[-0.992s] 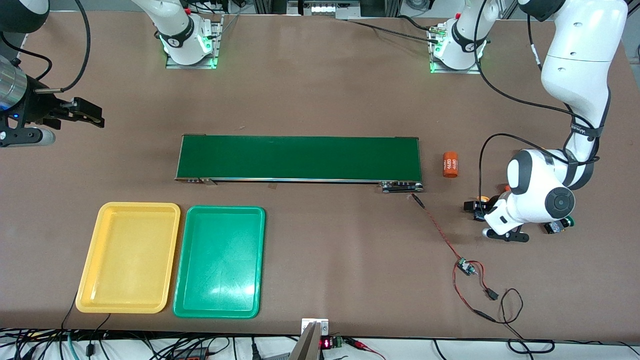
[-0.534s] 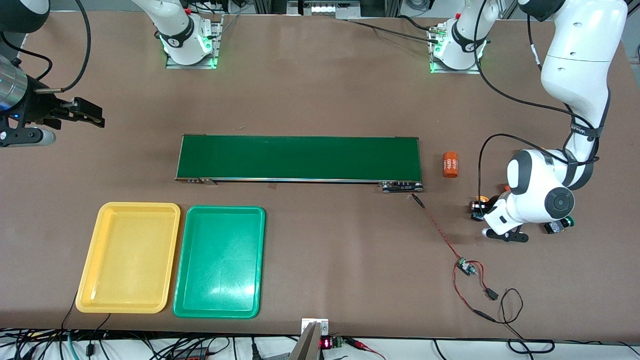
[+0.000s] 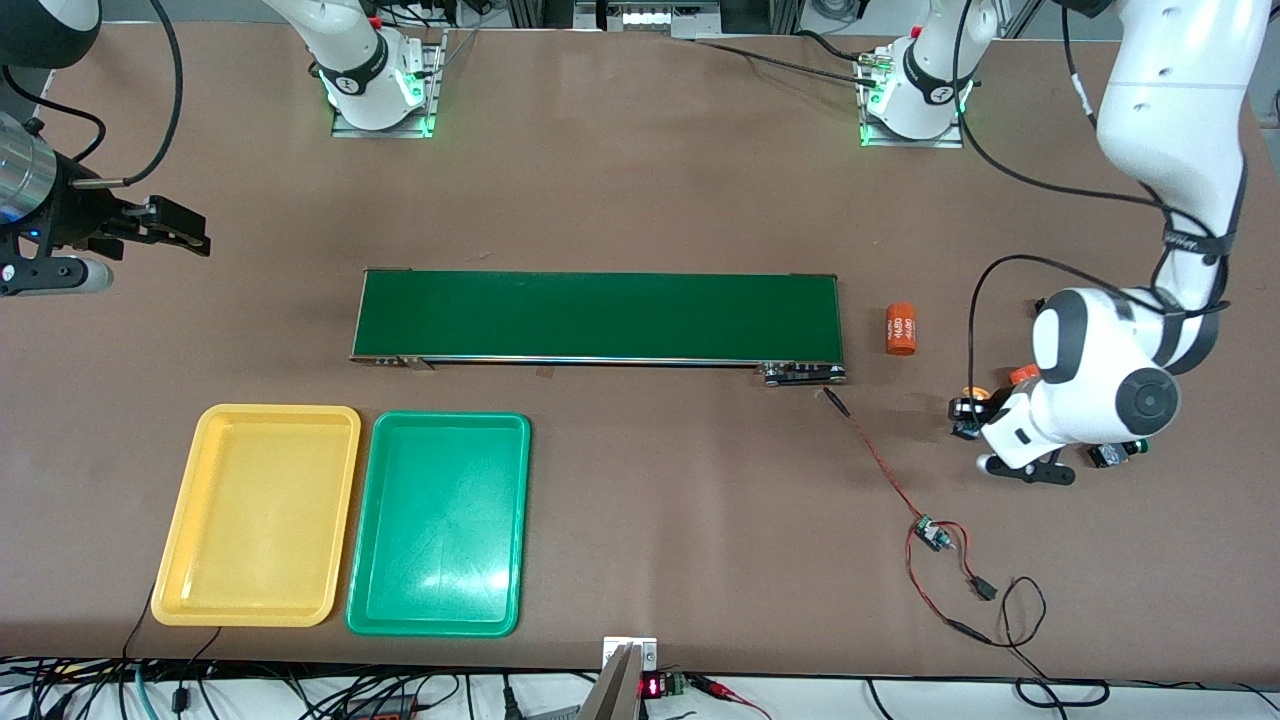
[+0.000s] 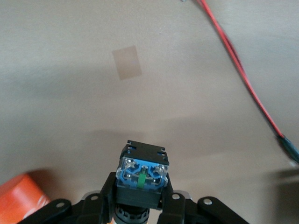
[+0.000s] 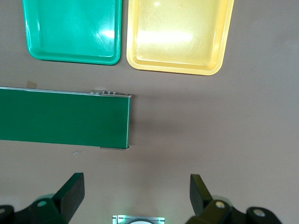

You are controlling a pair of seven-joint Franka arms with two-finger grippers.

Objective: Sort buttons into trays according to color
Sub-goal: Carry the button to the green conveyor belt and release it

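A brown bench (image 3: 640,150) carries a dark-green belt (image 3: 600,316), with a yellow tray (image 3: 170,560) and green tray (image 3: 515,520) side by side nearer the front camera, both well apart from the left claw (image 3: 968,416). That claw, at the left arm's end of the bench, has clamped shut on a button (image 4: 141,173) and risen slightly since a second ago, when its fingers were still parted around it. An orange cylinder (image 3: 901,329) lies near it, toward the belt. A green-capped button (image 3: 1120,452) sits on the bench just beside the wrist. The right claw (image 5: 136,187) waits, fingers spread wide, over the bench's opposite end.
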